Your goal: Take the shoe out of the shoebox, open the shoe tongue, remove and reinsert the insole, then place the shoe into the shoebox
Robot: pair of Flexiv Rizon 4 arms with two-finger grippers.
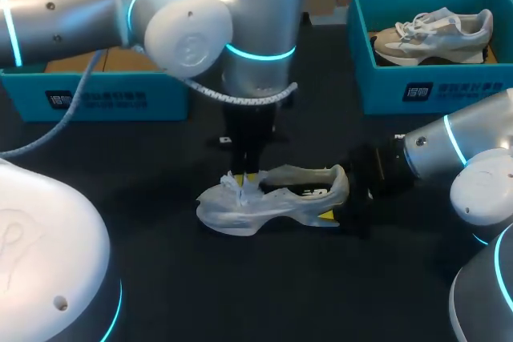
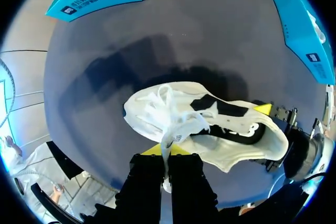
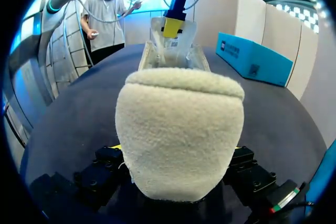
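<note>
A white shoe lies on its sole in the middle of the black table, toe to the left. My left gripper comes straight down onto it from above and is shut on the shoe's tongue, which stands pulled up between its yellow tips. My right gripper is at the heel end, with one finger on each side of it, gripping. In the right wrist view the fleecy heel fills the space between the fingers. The insole shows through the shoe's open top.
A teal shoebox stands at the back right with a beige-and-white shoe in it. A second teal box stands at the back left, half hidden behind my left arm. The white arm bases crowd the front corners.
</note>
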